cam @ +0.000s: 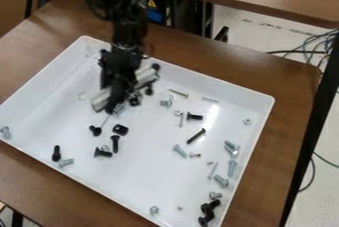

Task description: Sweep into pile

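1. The tool (119, 92) hangs over the upper left part of a white tray (46, 66), closed on a pale bar (100, 100) that sticks out on both sides of it and lies slantwise.
2. The arm (128, 25) comes in from the top edge of the camera view, upper left.
3. The task's hardware, loose bolts, screws and nuts, lies spread across the tray in scattered groups.
4. Just below the bar are a round-headed black bolt (96, 130), a squarish black piece (120, 130) and an upright-looking black bolt (115, 143); another black bolt (102, 153) lies near them.
5. Toward the lower left, a dark bolt (56, 153) sits right by a silver bolt (65, 162), and one more silver piece (5, 132) is near the left wall.
6. In the middle are a brass-coloured screw (178, 93), a short black bolt (195, 116), a long black bolt (197, 136) and a slanted silver bolt (179, 150).
7. On the right, silver bolts (221, 180) form a loose band down to some black bolts (210, 206) near the lower right wall; a nut (247, 121) lies apart above.
8. The tray rests on a brown table (291, 87), with cables (317, 42) on the floor (252, 28) beyond.
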`<state>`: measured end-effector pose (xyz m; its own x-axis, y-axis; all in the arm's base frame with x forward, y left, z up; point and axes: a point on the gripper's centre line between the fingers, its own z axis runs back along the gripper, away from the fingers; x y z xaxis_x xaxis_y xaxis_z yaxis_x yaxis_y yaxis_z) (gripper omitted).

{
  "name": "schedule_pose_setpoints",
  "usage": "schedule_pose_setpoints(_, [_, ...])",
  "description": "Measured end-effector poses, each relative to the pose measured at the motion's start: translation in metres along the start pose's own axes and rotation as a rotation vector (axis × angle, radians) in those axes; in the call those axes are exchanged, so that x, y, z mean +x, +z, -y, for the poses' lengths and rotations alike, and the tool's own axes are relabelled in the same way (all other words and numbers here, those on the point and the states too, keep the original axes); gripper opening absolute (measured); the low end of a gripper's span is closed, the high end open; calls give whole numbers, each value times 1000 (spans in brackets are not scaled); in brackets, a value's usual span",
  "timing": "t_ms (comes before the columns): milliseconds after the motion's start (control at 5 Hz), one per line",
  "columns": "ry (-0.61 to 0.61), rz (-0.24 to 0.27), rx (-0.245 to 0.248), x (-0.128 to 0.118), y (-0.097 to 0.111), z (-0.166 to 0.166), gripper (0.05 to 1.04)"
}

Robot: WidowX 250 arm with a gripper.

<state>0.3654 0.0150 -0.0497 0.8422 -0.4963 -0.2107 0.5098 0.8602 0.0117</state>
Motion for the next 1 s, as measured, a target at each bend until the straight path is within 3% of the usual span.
schedule_pose_setpoints(400, [-130, 10, 43, 40, 9, 90, 354])
schedule_pose_setpoints(600, [-140, 41, -1, 46, 16, 144, 353])
schedule_pose_setpoints(800, [-91, 51, -28, 34, 24, 162, 354])
schedule_pose_setpoints(1000, [-58, 71, -44, 30, 33, 157, 354])
